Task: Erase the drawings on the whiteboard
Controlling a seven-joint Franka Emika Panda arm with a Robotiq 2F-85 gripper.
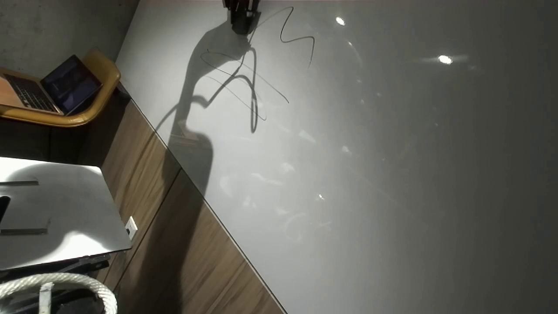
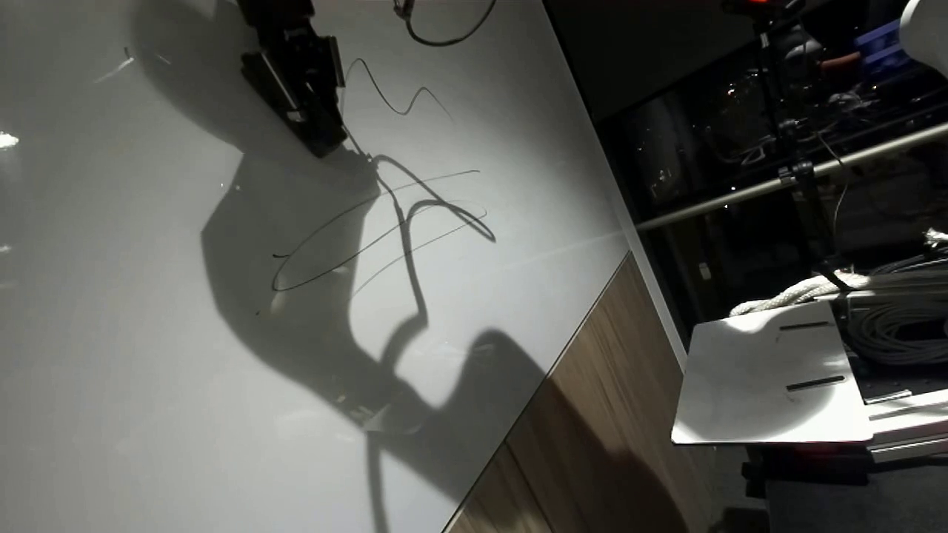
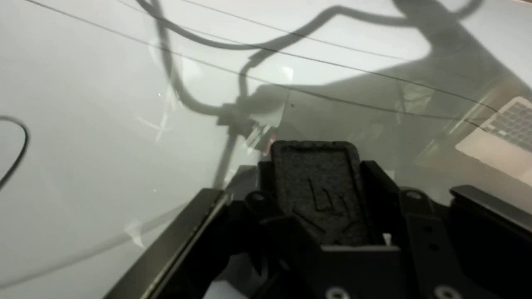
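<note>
Drawings [image 2: 320,276]: thin dark marker lines | in an exterior view, zigzag [image 1: 298,39] right of slanted loop [image 1: 219,69] | whiteboard [image 1: 392,174]: glossy, pale grey | hand [image 3: 318,176]: pinching dark block [image 3: 318,199]

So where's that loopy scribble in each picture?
In an exterior view: loopy scribble, upper part, slightly left.
In an exterior view: loopy scribble, left of middle, about halfway down.
In the wrist view: loopy scribble, long lines across the top.
Shared landmark: the dark cord-like shadow crossing it.
</note>
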